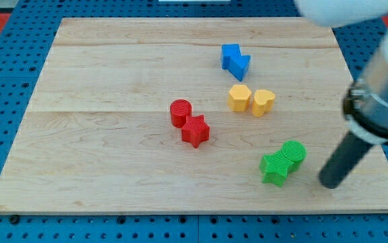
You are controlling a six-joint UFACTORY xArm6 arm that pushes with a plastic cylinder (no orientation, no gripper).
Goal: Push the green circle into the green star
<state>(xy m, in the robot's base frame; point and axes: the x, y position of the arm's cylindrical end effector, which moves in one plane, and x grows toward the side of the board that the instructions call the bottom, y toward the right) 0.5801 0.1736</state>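
Note:
The green circle [293, 152] sits at the view's lower right and touches the green star [274, 168], which lies just to its lower left. My tip [329, 184] rests on the board to the right of both green blocks, a short gap away from them. The dark rod rises from the tip up and to the right.
A red circle [180, 113] touches a red star [195, 131] at the centre. A yellow hexagon [239, 98] and yellow heart [263, 102] sit above the green pair. Two blue blocks [235, 61] lie near the top. The board's right edge [382, 155] is close to my tip.

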